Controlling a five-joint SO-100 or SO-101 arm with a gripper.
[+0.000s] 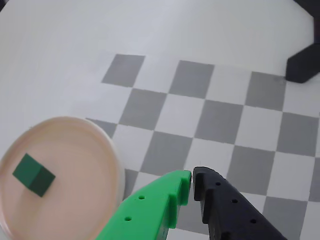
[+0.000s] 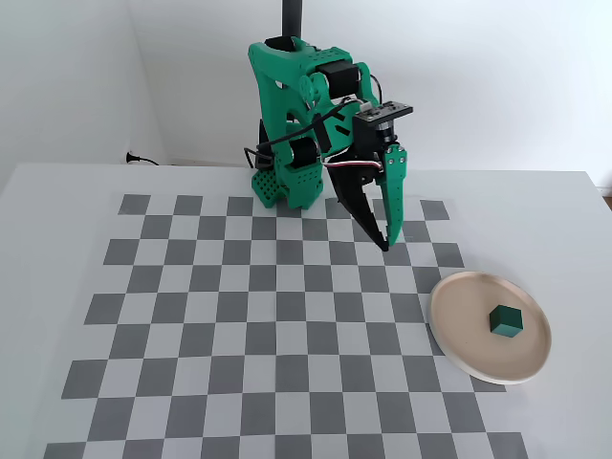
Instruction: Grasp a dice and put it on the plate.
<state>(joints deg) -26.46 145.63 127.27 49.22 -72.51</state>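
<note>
The dark green dice (image 2: 506, 321) lies on the beige-pink plate (image 2: 459, 330) at the right of the checkered mat in the fixed view. In the wrist view the dice (image 1: 33, 175) sits on the plate (image 1: 85, 150) at lower left. My gripper (image 2: 386, 241) hangs above the mat, up and left of the plate, well apart from it. Its green and black fingers meet at the tips in the wrist view (image 1: 192, 178), shut and empty.
The green arm base (image 2: 287, 182) stands at the back edge of the checkered mat (image 2: 239, 316). A black object (image 1: 304, 65) lies at the upper right of the wrist view. White table surrounds the mat.
</note>
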